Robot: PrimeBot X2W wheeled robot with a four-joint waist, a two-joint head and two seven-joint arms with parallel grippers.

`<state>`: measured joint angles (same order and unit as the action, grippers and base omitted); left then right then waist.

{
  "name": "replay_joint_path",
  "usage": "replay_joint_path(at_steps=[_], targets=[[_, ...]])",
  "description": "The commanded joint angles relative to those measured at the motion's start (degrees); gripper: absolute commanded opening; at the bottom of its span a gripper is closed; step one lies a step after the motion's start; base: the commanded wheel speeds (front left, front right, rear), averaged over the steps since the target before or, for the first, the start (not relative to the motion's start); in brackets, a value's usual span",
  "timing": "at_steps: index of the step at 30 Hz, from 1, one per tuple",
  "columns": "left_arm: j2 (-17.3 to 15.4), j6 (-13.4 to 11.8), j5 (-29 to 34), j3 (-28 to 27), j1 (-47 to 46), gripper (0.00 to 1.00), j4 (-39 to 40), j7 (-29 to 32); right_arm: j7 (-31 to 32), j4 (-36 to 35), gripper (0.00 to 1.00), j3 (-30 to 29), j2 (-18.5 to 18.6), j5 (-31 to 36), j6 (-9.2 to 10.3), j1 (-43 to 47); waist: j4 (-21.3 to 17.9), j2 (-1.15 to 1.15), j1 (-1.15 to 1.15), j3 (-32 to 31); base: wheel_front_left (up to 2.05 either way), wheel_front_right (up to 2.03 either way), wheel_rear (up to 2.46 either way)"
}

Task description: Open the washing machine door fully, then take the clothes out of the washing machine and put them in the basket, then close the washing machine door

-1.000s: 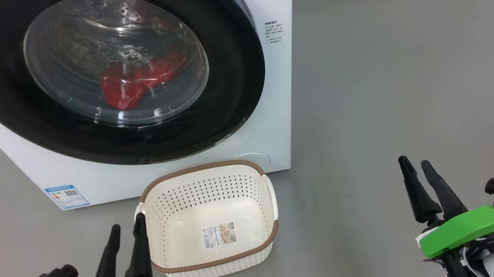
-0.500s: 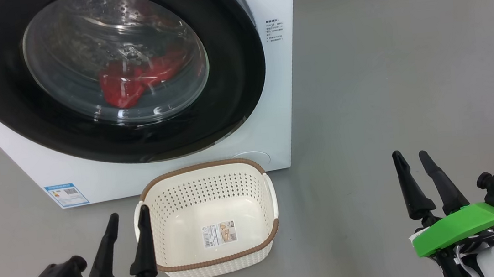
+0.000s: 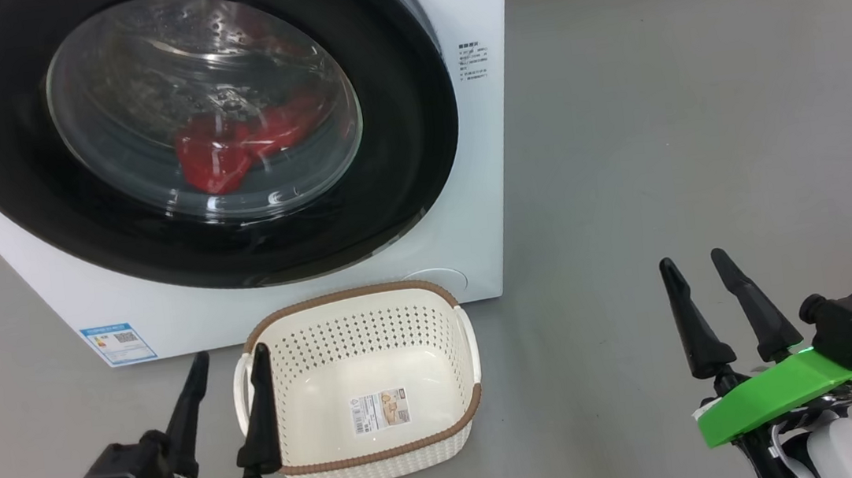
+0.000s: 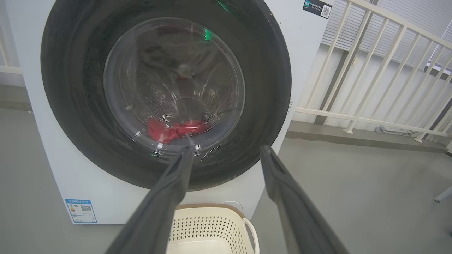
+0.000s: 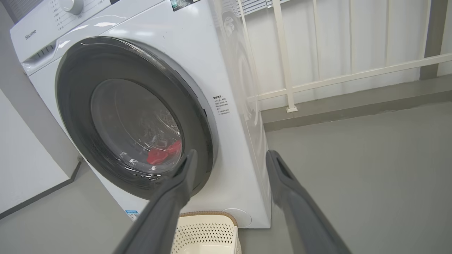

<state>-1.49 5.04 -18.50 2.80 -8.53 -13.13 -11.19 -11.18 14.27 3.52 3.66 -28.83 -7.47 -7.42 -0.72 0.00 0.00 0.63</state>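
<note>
- Step in hand: the first one, opening the washing machine door. It looks shut against the washing machine, though the right wrist view is too blurred to rule out a slight gap at its right edge.
- Clothes: a red bundle behind the glass, low in the drum, above and behind the basket. The basket is empty.
- Left gripper: fingers parted, nothing held, at the basket's left handle.
- Right gripper: fingers parted, nothing held, well to the right of the basket.
- The door is above and behind the basket, well apart from both grippers, with no finger on it.
- Next move, my read: lift an arm past the basket to the door's right edge, hook the rim, and swing it fully wide.
</note>
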Motion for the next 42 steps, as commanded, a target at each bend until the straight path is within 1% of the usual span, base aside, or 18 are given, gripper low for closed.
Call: replay_joint_path(at_steps=[1,18,37,42], targets=[[-1.2,-0.25,2.0,-1.24,-2.67,1.0,1.59,-0.96,-1.0,-1.67,1.0,1.64,0.77,2.05,-0.02,-2.9,0.01,0.0,0.0,-0.03,0.0,0.0,0.0],[-1.39,-0.19,13.7,-1.09,-3.75,1.0,1.82,-3.81,-3.82,-2.06,1.0,3.39,1.43,12.21,-0.02,-4.14,-0.37,0.0,0.0,-0.21,0.0,0.0,0.0],[-1.39,-0.17,13.15,-1.4,-3.87,1.0,0.9,-3.81,-3.82,-1.57,1.0,3.07,1.35,12.34,-0.02,-4.12,-0.35,0.0,0.0,-0.29,0.0,0.0,0.0],[-1.39,-0.34,11.8,-1.57,-3.86,1.0,0.35,-3.81,-3.82,-1.69,1.0,3.04,1.32,12.18,-0.02,-4.05,-0.21,0.0,0.0,-0.02,0.0,0.0,0.0]])
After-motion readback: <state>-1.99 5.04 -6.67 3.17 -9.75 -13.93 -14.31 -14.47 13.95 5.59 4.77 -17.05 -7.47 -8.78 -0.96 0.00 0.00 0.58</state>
